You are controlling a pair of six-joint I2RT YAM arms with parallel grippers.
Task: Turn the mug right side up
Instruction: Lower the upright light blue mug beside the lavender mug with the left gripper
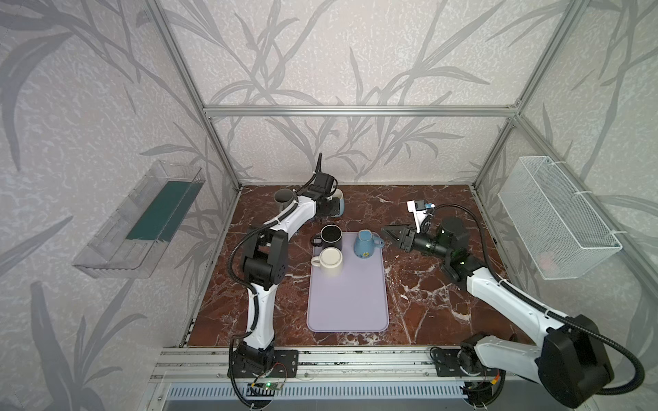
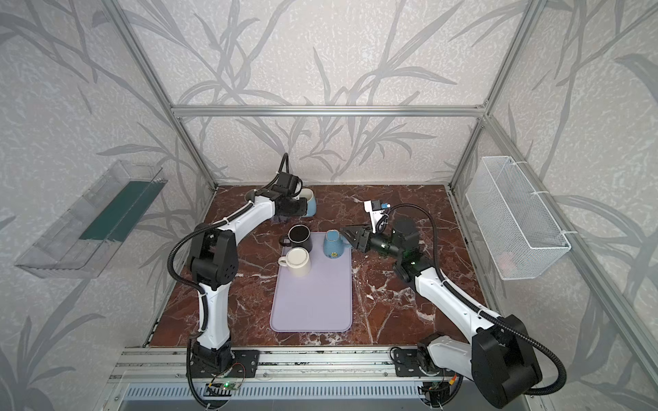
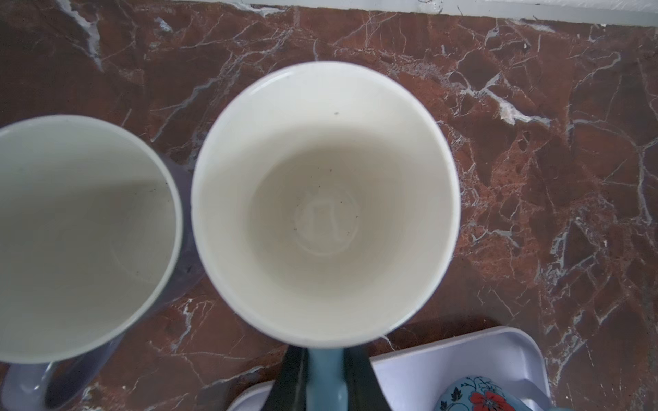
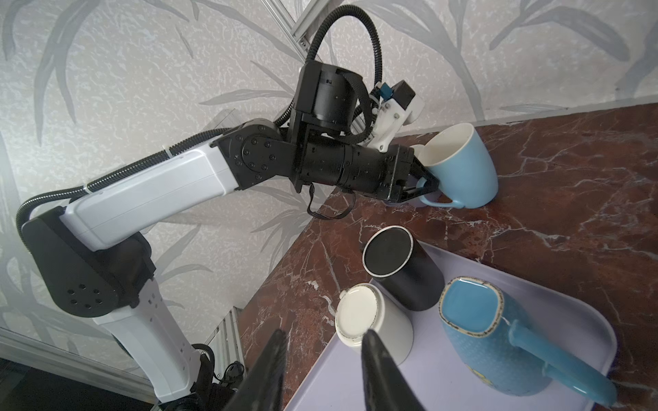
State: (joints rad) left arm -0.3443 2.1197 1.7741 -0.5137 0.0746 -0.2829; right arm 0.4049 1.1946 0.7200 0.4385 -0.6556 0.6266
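A light blue mug (image 4: 463,167) with a white inside (image 3: 325,203) is at the back of the marble table, mouth up and leaning slightly. My left gripper (image 3: 325,356) is shut on its blue handle (image 3: 325,380). In both top views the gripper (image 1: 329,208) (image 2: 297,208) hides part of this mug (image 1: 340,201) (image 2: 310,203). Whether its base touches the table I cannot tell. My right gripper (image 4: 324,352) (image 1: 390,233) is open and empty beside the tray's far right corner.
A lilac tray (image 1: 347,302) carries three upside-down mugs at its far end: black (image 1: 331,236), white (image 1: 329,261) and patterned blue (image 1: 366,243). A grey mug (image 1: 283,199) (image 3: 82,231) stands mouth up just left of the held one. Close behind is the back wall.
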